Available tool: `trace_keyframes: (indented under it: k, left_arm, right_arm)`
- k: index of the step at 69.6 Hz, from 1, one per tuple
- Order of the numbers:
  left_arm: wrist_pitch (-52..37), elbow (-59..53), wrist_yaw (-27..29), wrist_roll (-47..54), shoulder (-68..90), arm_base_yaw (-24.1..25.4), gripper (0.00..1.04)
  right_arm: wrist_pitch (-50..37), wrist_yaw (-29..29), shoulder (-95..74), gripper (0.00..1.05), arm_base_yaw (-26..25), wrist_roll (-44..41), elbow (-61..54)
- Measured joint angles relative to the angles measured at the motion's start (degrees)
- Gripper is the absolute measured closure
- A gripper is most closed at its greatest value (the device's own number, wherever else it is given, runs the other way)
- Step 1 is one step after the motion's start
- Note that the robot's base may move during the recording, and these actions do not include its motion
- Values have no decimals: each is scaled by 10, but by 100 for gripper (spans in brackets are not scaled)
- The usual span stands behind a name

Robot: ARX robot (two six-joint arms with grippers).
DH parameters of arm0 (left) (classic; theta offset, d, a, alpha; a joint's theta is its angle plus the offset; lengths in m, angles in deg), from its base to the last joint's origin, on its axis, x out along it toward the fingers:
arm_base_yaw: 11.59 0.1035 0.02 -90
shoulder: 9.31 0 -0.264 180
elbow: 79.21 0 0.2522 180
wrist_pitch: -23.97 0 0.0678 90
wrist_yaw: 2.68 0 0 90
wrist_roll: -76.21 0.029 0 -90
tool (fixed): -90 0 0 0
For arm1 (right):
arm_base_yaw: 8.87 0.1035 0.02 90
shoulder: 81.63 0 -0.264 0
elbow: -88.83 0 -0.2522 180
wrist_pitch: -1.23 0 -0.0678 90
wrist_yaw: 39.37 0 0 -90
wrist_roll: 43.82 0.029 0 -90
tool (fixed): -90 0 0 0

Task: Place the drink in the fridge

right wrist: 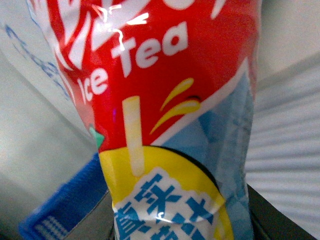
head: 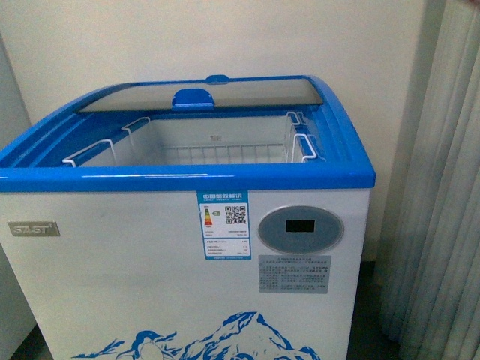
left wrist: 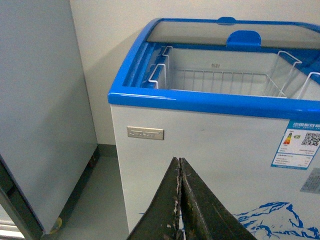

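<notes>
The fridge [head: 112, 262] is a white chest cooler with a blue top rim [head: 187, 178], a penguin-and-mountain graphic and an oval grey display [head: 301, 229]. Its glass lid [head: 202, 94] is slid to the back, so the wire basket [head: 217, 154] inside lies uncovered. The drink [right wrist: 160, 115] fills the right wrist view: a soft packet with a red, yellow and light-blue "Ice Tea" label, and my right gripper [right wrist: 175, 220] is shut on it. My left gripper [left wrist: 180, 200] is shut and holds nothing, low in front of the fridge [left wrist: 210, 150]. Neither arm shows in the front view.
A tall grey cabinet on casters [left wrist: 40, 110] stands beside the fridge, with a strip of grey floor [left wrist: 95, 200] between them. A pale curtain [head: 442, 187] hangs on the other side. A cream wall [head: 225, 37] is behind the fridge.
</notes>
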Motion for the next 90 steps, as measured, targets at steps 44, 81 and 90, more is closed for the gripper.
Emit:
trace_keyframes:
  k: [44, 81, 90]
  left_arm:
    - [70, -67, 0, 0, -137, 0, 102]
    - [134, -89, 0, 1, -232, 0, 102]
    - [155, -89, 0, 1, -253, 0, 102]
  right_arm:
    - [-43, 143, -502, 64, 195, -267, 466]
    - [-70, 129, -595, 27, 215, -221, 541]
    - [-104, 111, -533, 6, 218, -196, 462]
